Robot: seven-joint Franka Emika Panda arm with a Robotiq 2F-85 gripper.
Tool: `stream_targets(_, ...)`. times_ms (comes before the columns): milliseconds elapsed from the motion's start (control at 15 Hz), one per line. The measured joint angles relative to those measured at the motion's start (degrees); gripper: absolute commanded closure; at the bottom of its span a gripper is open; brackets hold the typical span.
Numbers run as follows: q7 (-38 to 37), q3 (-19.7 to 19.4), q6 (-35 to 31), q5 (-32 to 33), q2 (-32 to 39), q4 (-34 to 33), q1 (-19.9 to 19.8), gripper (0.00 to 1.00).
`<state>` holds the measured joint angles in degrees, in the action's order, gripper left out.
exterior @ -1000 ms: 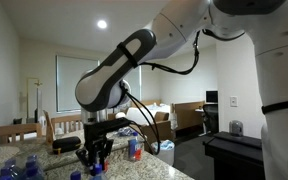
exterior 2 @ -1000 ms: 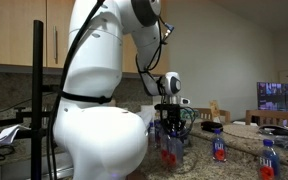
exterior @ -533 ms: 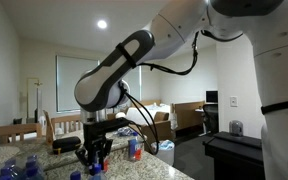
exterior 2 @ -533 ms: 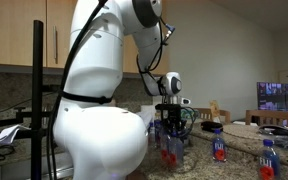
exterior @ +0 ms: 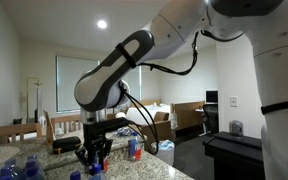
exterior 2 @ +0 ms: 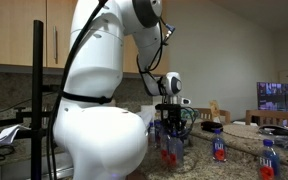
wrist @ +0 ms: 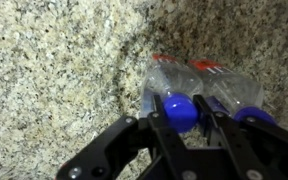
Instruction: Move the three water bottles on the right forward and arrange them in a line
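While its blue cap [wrist: 180, 110] faces straight up at the wrist camera, the water bottle [wrist: 172, 82] stands upright on the granite desk [wrist: 54, 70], long axis vertical, directly between the fingers of the pincer [wrist: 180, 104]. Nothing has shifted since the earlier frames: arm, pincer and bottles sit where they were. The pincer is narrowed to the cap's width and clamped on it, a finger [wrist: 156, 118] against each side. A second bottle [wrist: 234, 95] stands just beside the pincer, touching the held one. In an exterior view a third bottle [exterior 2: 219, 146] stands well apart from the pincer.
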<state>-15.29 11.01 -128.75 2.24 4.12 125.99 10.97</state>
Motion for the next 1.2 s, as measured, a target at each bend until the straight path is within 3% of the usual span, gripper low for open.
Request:
stream_targets(600, 0.05, -0.32, -0.05, -1.74, 0.01, 0.0, -0.06, 0.88)
stream_targets(667, 0.05, -0.35, -0.05, -1.84, 0.01, 0.0, -0.07, 0.77)
stream_targets(733, 0.05, -0.37, -0.05, -1.89, 0.01, 0.0, -0.08, 0.41)
stream_targets(867, 0.06, -0.39, -0.05, -1.93, 0.02, 0.01, -0.09, 0.34)
stream_targets(1200, 0.09, -0.39, -0.04, -1.94, 1.03, 0.03, -0.09, 0.03)
